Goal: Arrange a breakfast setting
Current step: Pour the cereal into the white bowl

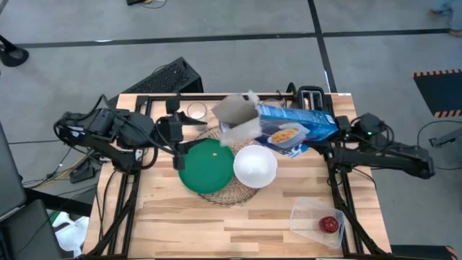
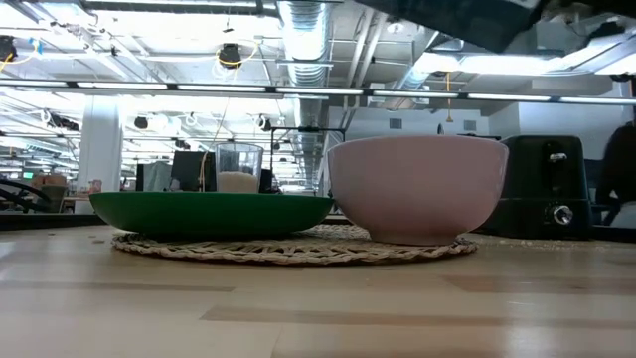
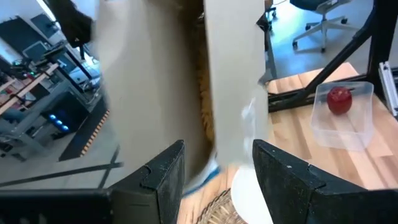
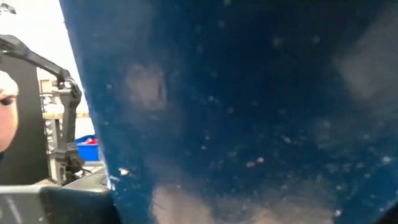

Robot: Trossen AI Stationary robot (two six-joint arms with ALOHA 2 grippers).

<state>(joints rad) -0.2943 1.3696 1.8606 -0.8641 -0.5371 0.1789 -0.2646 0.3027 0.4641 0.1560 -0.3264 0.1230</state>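
blue cereal box [image 1: 292,128], flaps open

The right pincer is hidden behind the blue cereal box [image 1: 299,130]. The bowl is empty. The glass [image 2: 238,167] is partly hidden behind the green plate [image 2: 209,211].

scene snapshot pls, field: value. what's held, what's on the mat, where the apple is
held: blue cereal box, lying sideways above the table, open flaps toward the left arm
right claw: clamped on the box's base end
left claw: open, at the box's flaps; fingers just short of them
mat: round wire mat carrying green plate and white bowl side by side
bowl contents: empty
glass: behind the plate
apple: inside the clear tub, right front corner
toaster: back edge
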